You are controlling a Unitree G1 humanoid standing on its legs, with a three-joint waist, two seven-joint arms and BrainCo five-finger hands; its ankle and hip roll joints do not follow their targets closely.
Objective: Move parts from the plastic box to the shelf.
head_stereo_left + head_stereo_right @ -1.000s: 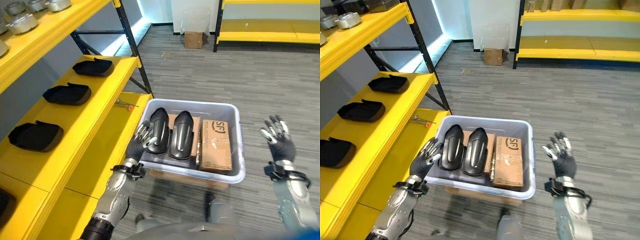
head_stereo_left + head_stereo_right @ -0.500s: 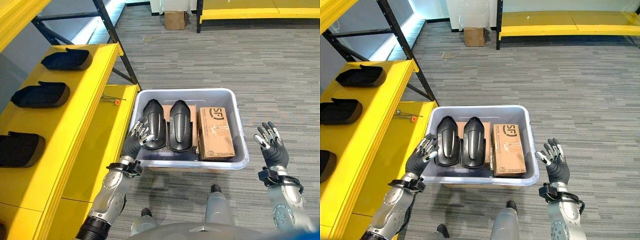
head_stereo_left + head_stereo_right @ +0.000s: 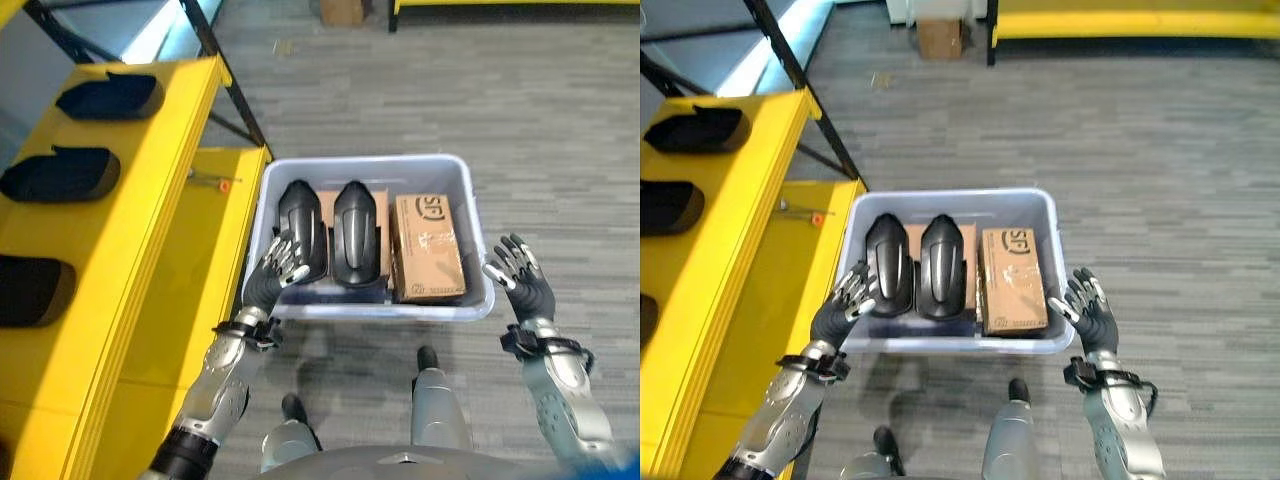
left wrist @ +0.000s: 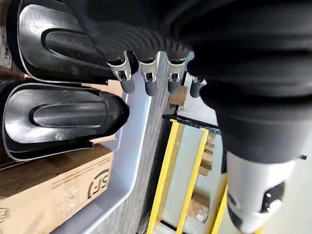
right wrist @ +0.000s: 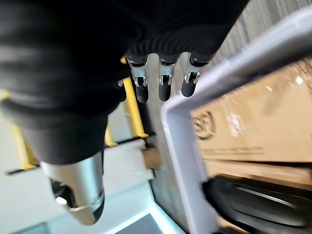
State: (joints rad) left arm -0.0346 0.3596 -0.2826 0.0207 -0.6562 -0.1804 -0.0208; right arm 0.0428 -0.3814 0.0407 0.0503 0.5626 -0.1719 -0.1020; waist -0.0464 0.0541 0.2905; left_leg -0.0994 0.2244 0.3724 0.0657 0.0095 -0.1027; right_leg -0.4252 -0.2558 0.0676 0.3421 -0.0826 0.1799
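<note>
Evidently both hands were spread and empty: the left hand (image 3: 275, 277) hovered at the near left corner of the plastic box (image 3: 470, 215), fingertips just over the left black part (image 3: 302, 231), while the right hand (image 3: 520, 281) stood outside the right wall. Two black parts lay side by side in the box, the right black part (image 3: 355, 231) beside a cardboard carton (image 3: 428, 248). Likely risks: a one-sided grasp could tip the smooth, curved part, or fingers could catch the rim; the yellow shelf (image 3: 150, 190) lay left.
</note>
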